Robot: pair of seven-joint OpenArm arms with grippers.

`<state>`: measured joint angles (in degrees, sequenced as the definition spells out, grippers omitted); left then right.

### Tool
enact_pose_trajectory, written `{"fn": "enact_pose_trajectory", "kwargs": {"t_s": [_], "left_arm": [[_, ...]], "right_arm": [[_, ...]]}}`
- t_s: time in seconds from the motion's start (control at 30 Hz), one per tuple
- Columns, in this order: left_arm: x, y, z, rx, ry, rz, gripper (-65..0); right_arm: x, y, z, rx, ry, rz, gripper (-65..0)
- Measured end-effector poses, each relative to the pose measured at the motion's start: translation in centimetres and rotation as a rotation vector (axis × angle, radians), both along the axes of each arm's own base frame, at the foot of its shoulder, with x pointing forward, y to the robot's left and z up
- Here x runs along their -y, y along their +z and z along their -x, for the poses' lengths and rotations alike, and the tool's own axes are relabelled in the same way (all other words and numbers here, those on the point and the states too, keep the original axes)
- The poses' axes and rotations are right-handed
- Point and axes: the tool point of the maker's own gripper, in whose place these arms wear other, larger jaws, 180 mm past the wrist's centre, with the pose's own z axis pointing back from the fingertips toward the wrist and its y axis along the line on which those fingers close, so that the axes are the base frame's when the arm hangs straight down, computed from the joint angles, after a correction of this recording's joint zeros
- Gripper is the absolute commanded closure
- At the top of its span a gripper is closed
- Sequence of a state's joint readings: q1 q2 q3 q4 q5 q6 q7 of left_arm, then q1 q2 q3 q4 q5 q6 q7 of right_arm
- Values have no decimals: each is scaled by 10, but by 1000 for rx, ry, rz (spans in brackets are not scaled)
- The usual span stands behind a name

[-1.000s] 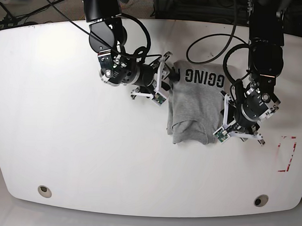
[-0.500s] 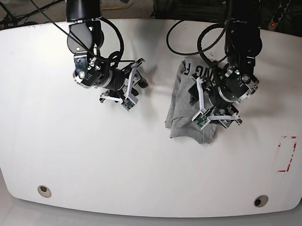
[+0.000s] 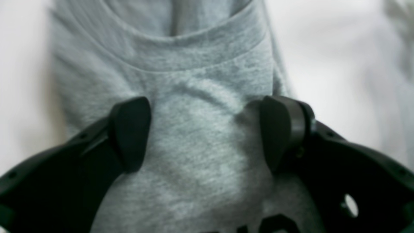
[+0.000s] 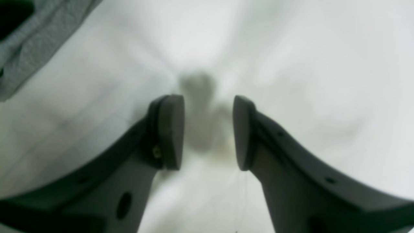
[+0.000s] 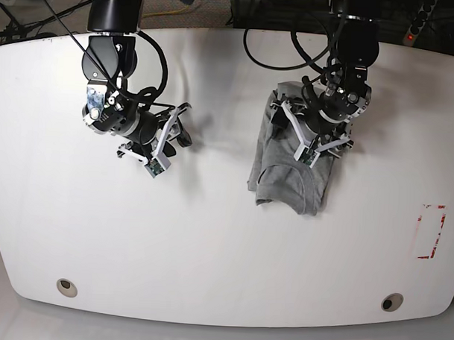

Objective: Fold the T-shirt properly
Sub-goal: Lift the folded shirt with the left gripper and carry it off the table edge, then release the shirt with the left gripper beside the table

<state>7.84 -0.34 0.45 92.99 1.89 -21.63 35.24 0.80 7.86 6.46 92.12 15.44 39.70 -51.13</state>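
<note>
Shirt position: the T-shirt lies on the white table, at about 2 o'clock from the table's middle, gathered into a narrow, upright packet.
Progress: judged from how it lies, most of the folding is done; the cloth is stacked in several layers and a ribbed edge curves across the top layer in the left wrist view.
Left to do: the lower end at 6 o'clock is uneven and one side bulges, so some tidying or a last fold probably remains.
Left gripper: the left gripper sits over the upper half of the packet with its jaws spread wide. Cloth fills the gap between the two pads, but they do not pinch it; whether they rest on the fabric cannot be told.
Right gripper: the right gripper is at 10 o'clock, well apart from the shirt. Its jaws stand partly open over bare table and hold nothing.
</note>
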Motion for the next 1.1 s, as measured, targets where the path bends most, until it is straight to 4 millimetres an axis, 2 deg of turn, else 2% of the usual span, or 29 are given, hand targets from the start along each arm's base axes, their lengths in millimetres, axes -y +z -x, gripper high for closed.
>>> {"fn": "enact_pose_trajectory", "kwargs": {"t_s": [0.13, 0.27, 0.37, 0.5, 0.67, 0.73, 0.8, 0.97, 1.1], "left_arm": [[-15, -7, -7, 29, 58, 69, -492], [-44, -15, -9, 25, 97, 70, -492], [-79, -18, -8, 16, 103, 0, -492], [-142, -13, 0, 9, 133, -113, -492], [-237, -3, 15, -31, 246, -254, -492], [-264, -1, 21, -55, 264, -286, -492], [-300, 1, 33, -113, 289, -326, -492], [-355, 10, 57, -179, 342, -369, -492], [-378, 17, 70, -218, 342, -404, -492]], "right_arm": [[7, 1, -2, 4, -27, -4, -231], [15, 2, -4, 7, -49, -2, -231], [18, 2, -4, 6, -57, 2, -231], [17, 2, -3, 7, -55, -1, -231], [20, 0, -1, 1, -67, 0, -231], [21, 1, -1, 1, -70, 0, -231], [22, 1, -2, 2, -69, 2, -231], [21, 1, -2, 3, -68, 1, -231], [21, 10, -4, 32, -64, 7, -231]]}}
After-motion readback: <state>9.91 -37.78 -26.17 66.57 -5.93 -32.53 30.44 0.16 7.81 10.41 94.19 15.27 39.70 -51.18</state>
